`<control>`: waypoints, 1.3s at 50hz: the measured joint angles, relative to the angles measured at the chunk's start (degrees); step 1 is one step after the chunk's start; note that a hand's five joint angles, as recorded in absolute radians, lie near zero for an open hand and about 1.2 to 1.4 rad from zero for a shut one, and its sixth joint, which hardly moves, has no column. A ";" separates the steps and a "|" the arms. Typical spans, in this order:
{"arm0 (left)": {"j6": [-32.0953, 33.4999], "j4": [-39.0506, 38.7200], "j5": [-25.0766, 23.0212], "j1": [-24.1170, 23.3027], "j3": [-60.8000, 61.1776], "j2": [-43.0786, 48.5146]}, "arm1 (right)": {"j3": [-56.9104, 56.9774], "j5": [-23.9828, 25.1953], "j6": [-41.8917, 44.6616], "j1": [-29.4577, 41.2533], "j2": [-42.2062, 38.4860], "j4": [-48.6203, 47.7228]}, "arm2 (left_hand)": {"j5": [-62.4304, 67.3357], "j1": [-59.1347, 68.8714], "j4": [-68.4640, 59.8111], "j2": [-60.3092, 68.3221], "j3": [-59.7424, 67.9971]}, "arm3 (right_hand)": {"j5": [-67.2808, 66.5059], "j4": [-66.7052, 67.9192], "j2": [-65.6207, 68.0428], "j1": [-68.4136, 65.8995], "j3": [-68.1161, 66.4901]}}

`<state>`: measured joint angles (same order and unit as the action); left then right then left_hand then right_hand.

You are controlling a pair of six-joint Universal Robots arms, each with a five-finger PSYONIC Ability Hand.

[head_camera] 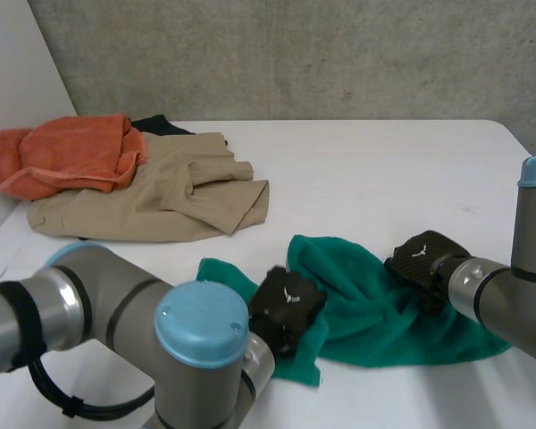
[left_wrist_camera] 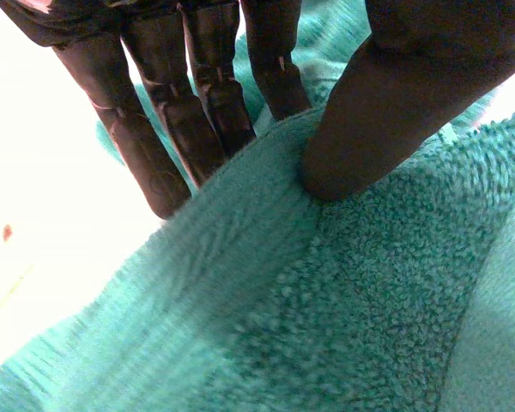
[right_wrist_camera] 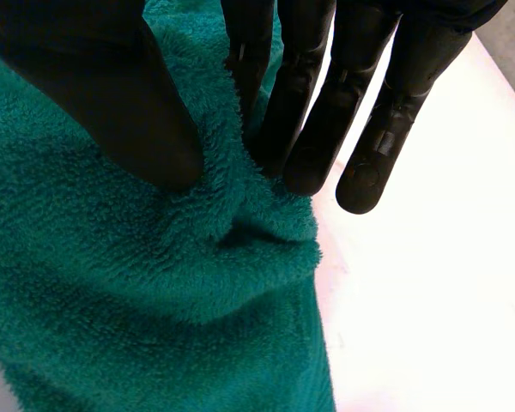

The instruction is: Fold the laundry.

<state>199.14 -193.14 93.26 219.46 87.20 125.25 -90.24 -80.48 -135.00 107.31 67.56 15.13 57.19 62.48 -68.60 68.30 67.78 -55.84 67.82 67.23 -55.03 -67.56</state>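
On the table [head_camera: 384, 170], the left hand [head_camera: 286, 307] pinches the towel [head_camera: 375, 315] near its left edge; the right hand [head_camera: 424, 257] pinches its far edge

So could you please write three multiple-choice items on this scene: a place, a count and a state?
1. The orange cloth lies: A. partly on the beige garment B. on the floor C. in a hand
2. Hands on the green towel: A. none B. one C. two
3. The right hand is: A. flat B. pinching the towel C. curled empty
Key: 1 A, it overlaps the garment; 2 C, left hand and right both grip it; 3 B, thumb and fingers squeeze a fold.
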 measured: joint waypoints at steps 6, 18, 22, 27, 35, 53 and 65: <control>-0.19 -1.74 0.52 2.77 -3.00 -4.47 | 2.37 -0.15 -0.18 -0.41 -0.01 -0.82 | 0.00 0.00 -0.01 0.11 0.01 | 0.00 0.00 0.00 0.00 0.00; -0.44 -4.36 0.30 13.93 -25.18 -4.82 | 14.56 -3.62 -11.77 -0.07 0.28 -18.53 | 0.00 0.00 -0.03 0.27 0.27 | 0.00 0.04 0.00 0.00 0.00; -0.71 -6.91 0.32 16.16 -31.66 -3.91 | 13.91 -5.18 -17.26 -0.12 3.96 -26.39 | 0.00 1.62 -0.03 0.27 0.27 | 0.01 0.05 0.00 0.00 0.00; -0.90 -9.58 -0.20 16.92 -33.81 -3.98 | 6.25 -3.46 -19.05 0.17 10.95 -28.33 | 0.00 1.62 -0.03 0.28 0.27 | -0.62 0.07 0.00 -0.09 0.00; -1.61 -10.30 -3.34 16.66 -29.15 -5.53 | -7.71 5.21 -15.03 2.07 17.40 -18.75 | 0.00 1.62 -0.03 0.29 0.27 | 4.69 -5.94 -6.82 4.45 5.98; -6.12 -9.11 -6.88 16.30 -20.43 -11.01 | 7.91 7.60 -23.17 -4.27 11.78 0.08 | 0.00 1.63 -0.24 0.34 0.52 | 40.16 -41.78 -40.70 31.46 41.45; -7.63 -9.09 -11.21 16.11 -12.73 -19.98 | 20.41 10.42 -28.74 -4.82 -8.70 1.96 | 0.00 1.63 -0.25 0.34 0.52 | 51.93 -54.08 -54.29 43.23 55.11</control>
<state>191.51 -202.23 82.05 235.57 74.46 105.28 -69.83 -70.06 -163.74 102.49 58.86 17.09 57.19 64.11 -68.85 68.64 68.30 -3.91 13.74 12.95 -11.81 -12.45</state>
